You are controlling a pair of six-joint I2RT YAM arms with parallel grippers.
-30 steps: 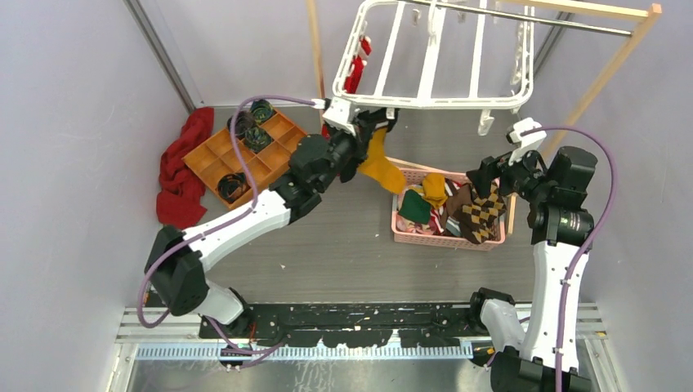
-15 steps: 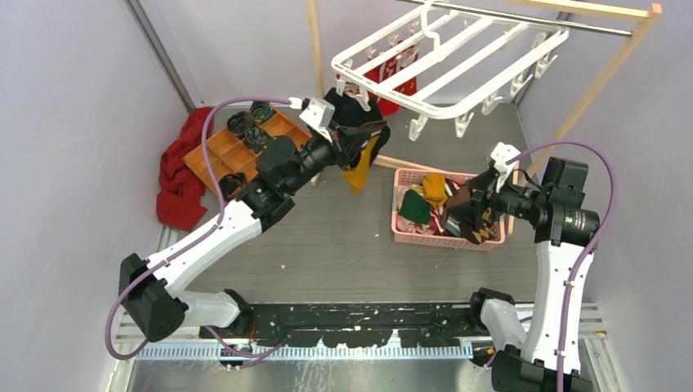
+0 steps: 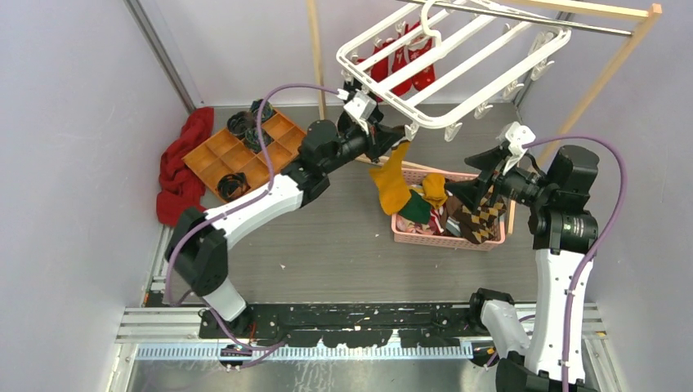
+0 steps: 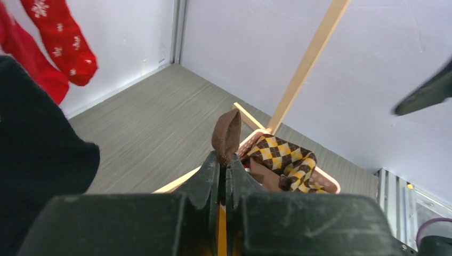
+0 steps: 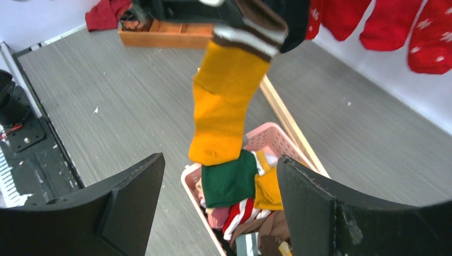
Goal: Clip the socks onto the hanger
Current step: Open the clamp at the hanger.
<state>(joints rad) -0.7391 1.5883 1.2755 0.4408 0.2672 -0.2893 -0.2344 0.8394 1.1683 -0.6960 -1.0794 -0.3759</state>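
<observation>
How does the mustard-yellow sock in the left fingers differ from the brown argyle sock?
The mustard-yellow fabric sock hangs lengthwise in the air, its cuff pinched by the left gripper, fingers shut; the brown-and-cream argyle sock lies crumpled and loose in the pink plastic basket. The mustard one is plain below its cuff; the argyle one is diamond-patterned. Both are soft socks.

Nothing legible anywhere — no words, labels, brands or numbers; just white snowflake motifs on red stockings (image 4: 66, 40), upper left.
</observation>
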